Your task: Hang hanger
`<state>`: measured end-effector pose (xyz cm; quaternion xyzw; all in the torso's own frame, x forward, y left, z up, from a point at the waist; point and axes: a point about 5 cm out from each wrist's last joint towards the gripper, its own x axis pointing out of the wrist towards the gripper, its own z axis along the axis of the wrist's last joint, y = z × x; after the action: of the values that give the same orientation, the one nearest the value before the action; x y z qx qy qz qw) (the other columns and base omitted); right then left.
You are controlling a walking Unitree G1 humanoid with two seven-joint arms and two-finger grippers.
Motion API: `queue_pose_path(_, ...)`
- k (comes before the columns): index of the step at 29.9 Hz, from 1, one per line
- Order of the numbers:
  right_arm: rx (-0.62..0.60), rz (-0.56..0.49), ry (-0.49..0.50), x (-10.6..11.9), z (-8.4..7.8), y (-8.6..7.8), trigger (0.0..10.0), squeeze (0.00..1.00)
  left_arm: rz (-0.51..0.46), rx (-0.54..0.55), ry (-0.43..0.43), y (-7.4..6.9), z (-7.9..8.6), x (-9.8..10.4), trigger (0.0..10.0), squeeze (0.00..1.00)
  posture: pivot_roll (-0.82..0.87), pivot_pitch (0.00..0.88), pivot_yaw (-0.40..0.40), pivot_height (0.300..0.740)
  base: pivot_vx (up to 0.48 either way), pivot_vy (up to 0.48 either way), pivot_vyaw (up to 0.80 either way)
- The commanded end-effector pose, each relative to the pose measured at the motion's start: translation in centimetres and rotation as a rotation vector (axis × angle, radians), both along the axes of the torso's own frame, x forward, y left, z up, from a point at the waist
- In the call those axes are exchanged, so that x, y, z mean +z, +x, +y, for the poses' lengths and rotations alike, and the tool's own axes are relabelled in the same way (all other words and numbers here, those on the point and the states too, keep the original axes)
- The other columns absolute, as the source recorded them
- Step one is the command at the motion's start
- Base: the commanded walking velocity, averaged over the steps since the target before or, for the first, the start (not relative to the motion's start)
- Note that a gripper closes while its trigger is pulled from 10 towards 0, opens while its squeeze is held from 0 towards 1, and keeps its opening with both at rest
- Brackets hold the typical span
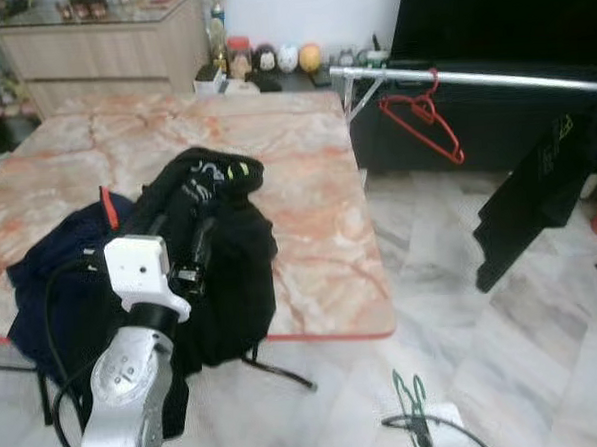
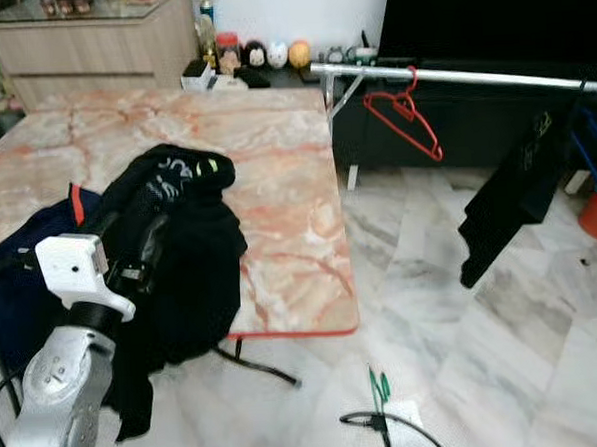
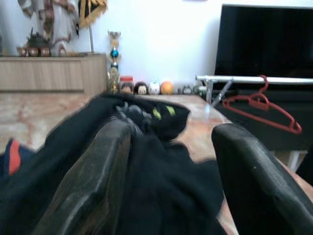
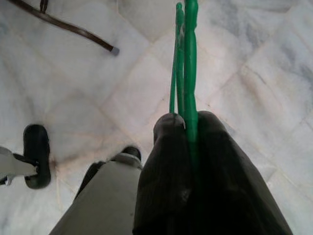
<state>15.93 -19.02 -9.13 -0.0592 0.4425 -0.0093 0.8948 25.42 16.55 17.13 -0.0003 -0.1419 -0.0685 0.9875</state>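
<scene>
A thin green hanger (image 4: 185, 63) is pinched between the two black fingers (image 4: 215, 186) of the right gripper (image 1: 417, 428), well above the marble floor (image 1: 506, 353), its prongs poking up past the fingertips. Off to the robot's right, a silver rail (image 1: 471, 78) runs across in front of a dark television (image 1: 498, 13), with a red hanger (image 1: 423, 122) hooked on it and a black garment (image 1: 537, 196) hanging further along. The left gripper (image 3: 168, 166) is stretched out over the marble-patterned surface (image 1: 307, 193), its fingers spread wide apart and grasping nothing, resting on a heap of black clothing (image 1: 220, 248) that drapes over the surface's near edge. A dark blue garment (image 1: 56, 286) lies just beside that heap. Small round figurines (image 1: 270, 59) line the far wall beside a wooden cabinet (image 1: 99, 49).
</scene>
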Motion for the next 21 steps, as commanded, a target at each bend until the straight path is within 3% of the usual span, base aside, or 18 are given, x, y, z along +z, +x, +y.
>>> queue_pose_path(1, -0.015, -0.017, 0.009, 0.11, 0.16, 0.23, 10.0, 0.00, -0.010, 0.000, 0.016, 0.12, 0.02, 0.28, 10.0, 0.00, 0.09, 0.000, -0.039, 0.740, -0.262, 0.000, 0.00)
queue_pose_path(21, -0.009, -0.022, 0.009, 0.18, 0.17, 0.39, 10.0, 0.00, -0.004, 0.006, 0.012, -0.04, -0.01, 0.05, 10.0, 0.00, 0.09, 0.000, -0.050, 0.740, -0.265, 0.000, 0.00)
